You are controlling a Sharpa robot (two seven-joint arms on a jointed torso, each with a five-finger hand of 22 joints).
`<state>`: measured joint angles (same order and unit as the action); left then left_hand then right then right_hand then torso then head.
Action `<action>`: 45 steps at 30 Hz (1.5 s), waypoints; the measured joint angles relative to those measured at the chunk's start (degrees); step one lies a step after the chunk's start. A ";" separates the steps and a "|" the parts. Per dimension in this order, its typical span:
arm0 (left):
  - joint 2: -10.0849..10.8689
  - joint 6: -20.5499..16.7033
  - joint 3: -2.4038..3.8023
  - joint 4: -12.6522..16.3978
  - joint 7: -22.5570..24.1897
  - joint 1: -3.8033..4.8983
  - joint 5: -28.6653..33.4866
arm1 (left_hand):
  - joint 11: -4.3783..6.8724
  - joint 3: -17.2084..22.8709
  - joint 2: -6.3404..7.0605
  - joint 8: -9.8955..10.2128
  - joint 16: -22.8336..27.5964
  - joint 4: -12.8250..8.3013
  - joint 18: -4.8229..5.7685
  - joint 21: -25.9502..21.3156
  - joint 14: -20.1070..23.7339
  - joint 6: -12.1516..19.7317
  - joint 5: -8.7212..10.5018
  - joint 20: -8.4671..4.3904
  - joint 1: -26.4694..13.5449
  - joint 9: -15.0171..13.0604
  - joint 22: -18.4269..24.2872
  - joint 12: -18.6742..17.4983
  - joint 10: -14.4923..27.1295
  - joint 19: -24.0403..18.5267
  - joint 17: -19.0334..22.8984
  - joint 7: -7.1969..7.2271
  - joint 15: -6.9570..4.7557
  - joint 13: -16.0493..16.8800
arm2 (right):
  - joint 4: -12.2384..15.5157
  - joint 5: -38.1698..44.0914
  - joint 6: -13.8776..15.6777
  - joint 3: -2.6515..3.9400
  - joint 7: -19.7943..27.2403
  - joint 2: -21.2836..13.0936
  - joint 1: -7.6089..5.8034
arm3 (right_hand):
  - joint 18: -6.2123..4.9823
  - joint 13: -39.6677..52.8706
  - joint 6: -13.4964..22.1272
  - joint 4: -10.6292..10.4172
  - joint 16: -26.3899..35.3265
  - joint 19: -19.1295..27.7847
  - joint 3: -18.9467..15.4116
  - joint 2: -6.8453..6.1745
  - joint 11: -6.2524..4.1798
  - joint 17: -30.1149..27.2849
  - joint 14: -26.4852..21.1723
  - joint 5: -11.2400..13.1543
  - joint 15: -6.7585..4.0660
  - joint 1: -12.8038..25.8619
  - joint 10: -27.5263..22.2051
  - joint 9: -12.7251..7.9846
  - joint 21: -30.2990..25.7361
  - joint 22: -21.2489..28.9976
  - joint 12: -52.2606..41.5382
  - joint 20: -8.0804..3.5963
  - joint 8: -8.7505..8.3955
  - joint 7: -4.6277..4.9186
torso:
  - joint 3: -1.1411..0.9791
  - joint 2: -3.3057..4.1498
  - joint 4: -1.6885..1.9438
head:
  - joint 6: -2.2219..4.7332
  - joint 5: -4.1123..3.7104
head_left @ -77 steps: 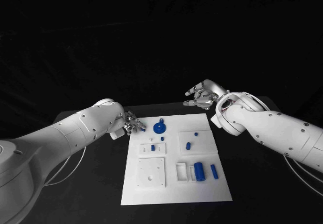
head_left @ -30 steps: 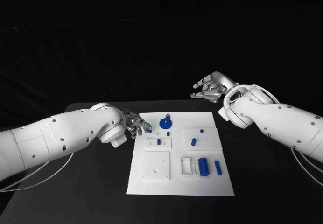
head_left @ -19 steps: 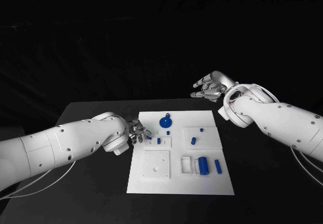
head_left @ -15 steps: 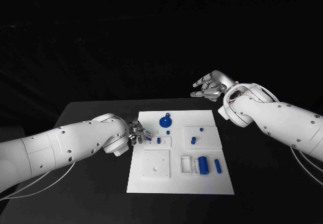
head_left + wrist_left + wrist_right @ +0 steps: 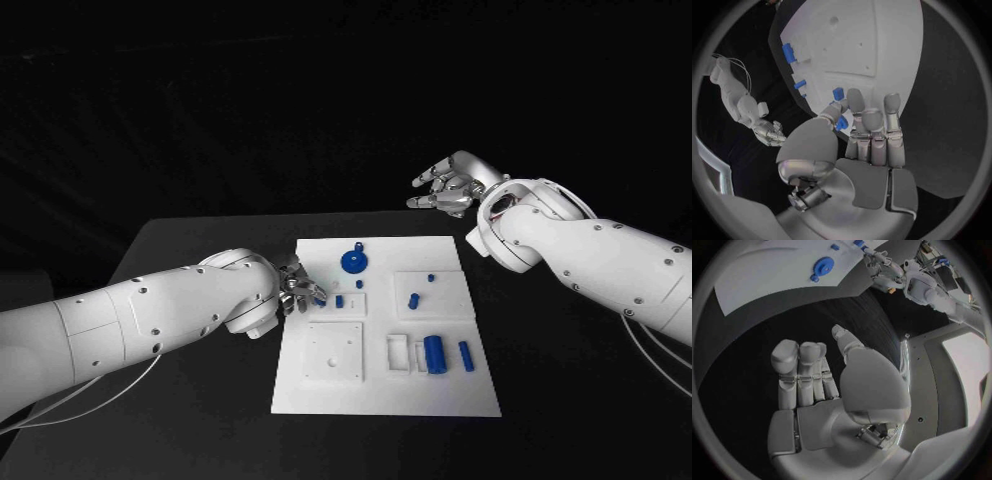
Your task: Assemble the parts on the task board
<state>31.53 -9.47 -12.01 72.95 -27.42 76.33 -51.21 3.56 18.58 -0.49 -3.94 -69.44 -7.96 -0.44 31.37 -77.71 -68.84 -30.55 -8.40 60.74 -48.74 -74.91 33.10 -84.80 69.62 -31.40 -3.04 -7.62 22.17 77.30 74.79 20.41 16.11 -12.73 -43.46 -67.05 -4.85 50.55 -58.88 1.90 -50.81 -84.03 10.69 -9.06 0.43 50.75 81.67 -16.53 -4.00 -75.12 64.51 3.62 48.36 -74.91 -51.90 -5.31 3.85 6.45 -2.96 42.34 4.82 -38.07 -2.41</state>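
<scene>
White task board (image 5: pixel 378 395) dotted with blue parts (image 5: pixel 434 353); left hand (image 5: pixel 300 289) closed on a small blue part, right hand (image 5: pixel 450 188) empty

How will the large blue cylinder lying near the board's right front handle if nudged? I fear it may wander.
The large blue cylinder lies on its side, so it may roll. It looks seated in a white holder on the task board, which should check that. It seems rigid, smooth, light; perhaps slippery.

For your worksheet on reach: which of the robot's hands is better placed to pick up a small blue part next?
Probably the right hand: the left hand's fingers already hold a small blue part over the task board. The right hand is raised beyond it.
</scene>
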 measured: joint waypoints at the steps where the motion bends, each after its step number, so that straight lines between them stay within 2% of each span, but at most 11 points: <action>1: -0.05 0.00 0.00 -0.07 0.00 -0.02 -0.18 | 0.00 0.00 0.00 0.00 0.00 0.00 0.00 0.00 0.00 0.00 0.00 0.00 0.00 0.04 0.00 0.00 0.00 0.00 0.00 0.00 0.00 0.00 | 0.00 0.00 0.00 0.00 0.00 0.01 0.00 | 0.00 0.00 0.00 0.00 0.00 0.00 0.00 0.00 0.00 0.00 0.00 0.00 0.00 0.00 0.00 0.00 0.00 0.00 0.00 0.00 0.00 0.00 | 0.00 0.00 0.00 | 0.03 -0.03; 22: -0.43 1.22 -0.07 -0.76 -0.25 -0.18 -2.53 | 0.00 0.00 -0.07 -0.01 0.00 0.00 0.00 0.00 -0.31 -0.12 -0.12 0.00 0.07 0.25 -0.04 0.23 0.00 -0.01 -0.23 -0.11 -0.11 -0.19 | 0.07 -0.03 -0.01 0.00 0.01 -0.11 0.03 | 0.00 0.00 0.00 0.00 0.00 0.00 0.00 0.00 0.00 0.04 0.00 0.00 0.00 0.00 0.00 0.00 0.00 0.00 0.00 0.00 0.00 0.00 | -0.03 0.03 -0.02 | 0.08 -0.17; 45: -1.08 2.84 -0.04 -1.60 -0.51 -0.07 -3.89 | -0.01 0.00 -0.05 0.00 0.32 -0.01 0.00 0.00 -0.37 -0.12 -0.01 0.00 0.05 0.38 -0.02 0.22 -0.01 -0.01 -0.40 -0.10 -0.01 -0.35 | 0.09 -0.05 -0.02 0.00 0.01 -0.20 0.04 | -0.01 0.00 0.00 0.00 0.00 0.00 0.00 0.00 0.00 0.03 0.00 0.01 0.00 0.00 0.00 0.00 0.00 0.00 0.00 0.00 0.00 0.00 | 0.04 0.07 -0.01 | 0.15 -0.02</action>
<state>30.45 -6.63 -12.05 71.35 -27.93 76.26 -55.11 3.56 18.58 -0.54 -3.94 -69.12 -7.97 -0.44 31.37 -78.09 -68.96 -30.56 -8.41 60.79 -48.36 -74.93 33.33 -84.80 69.62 -31.80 -3.14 -7.63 21.82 77.39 74.74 20.39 16.11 -12.72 -43.65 -67.01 -4.85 50.55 -58.88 1.90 -50.81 -84.03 10.69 -9.06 0.43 50.78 81.67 -16.53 -4.00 -75.12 64.52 3.62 48.37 -74.90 -51.90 -5.31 3.85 6.45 -2.92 42.40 4.82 -37.92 -2.42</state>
